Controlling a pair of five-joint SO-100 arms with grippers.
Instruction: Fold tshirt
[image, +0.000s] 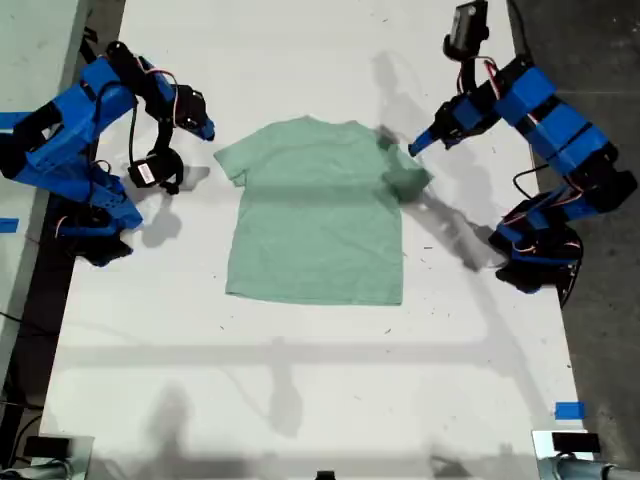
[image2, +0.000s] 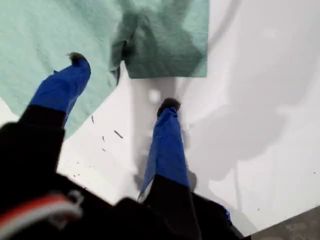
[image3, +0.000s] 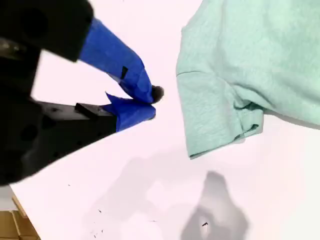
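The pale mint-green tshirt (image: 318, 215) lies spread flat on the white table (image: 300, 380), neck toward the far edge. Its sleeve (image: 405, 175) on the exterior view's right is slightly bunched and shadowed. My first gripper (image: 416, 146) hovers at that sleeve (image2: 165, 45), open (image2: 122, 82), one fingertip (image2: 75, 59) over the cloth and the other over bare table. My second gripper (image: 207, 130) is on the exterior view's left, shut (image3: 152, 103) with nothing in it, a short gap from the other sleeve (image3: 210, 115).
Both arm bases stand on the table's side edges in the exterior view, one (image: 95, 215) at its left and one (image: 535, 255) at its right. Dark floor (image: 600, 60) runs past the right edge. A blue tape mark (image: 568, 410) sits near the front right corner.
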